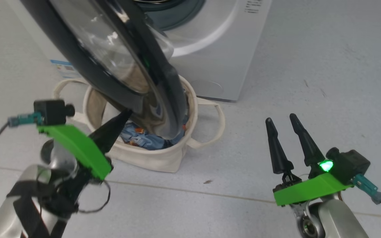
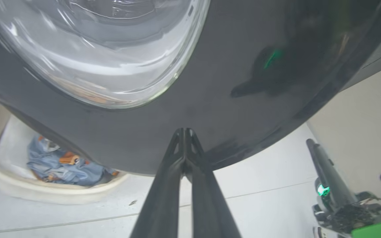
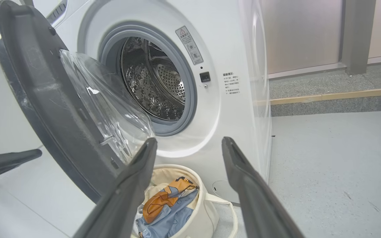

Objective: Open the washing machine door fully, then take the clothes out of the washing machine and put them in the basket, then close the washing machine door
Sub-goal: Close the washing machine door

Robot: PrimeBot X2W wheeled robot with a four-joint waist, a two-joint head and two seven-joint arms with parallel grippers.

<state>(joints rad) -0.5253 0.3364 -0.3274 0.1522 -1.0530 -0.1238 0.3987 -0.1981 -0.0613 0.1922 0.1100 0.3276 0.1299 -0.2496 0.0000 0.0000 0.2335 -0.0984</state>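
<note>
With the clothes (image 1: 144, 138) in the basket (image 1: 157, 162) below the ajar washing machine door (image 2: 243, 66), the left gripper (image 2: 184, 131), fingers pressed together and empty, apparently touches the glossy rim and may skid off; the right gripper (image 1: 281, 118) is spread wide, empty.

Silver forearms (image 1: 337, 215), green wrist plates (image 1: 78, 147), 4 tapered black claw fingers (image 1: 277, 148).

No text is clear enough to read. The big white front-loading washing machine (image 3: 240, 119) carries a grey rectangular label (image 3: 189, 44) with a red warning triangle, some lines of small dark print (image 3: 231, 83) and a blue-edged sticker (image 1: 63, 67). All the characters are too small.
</note>
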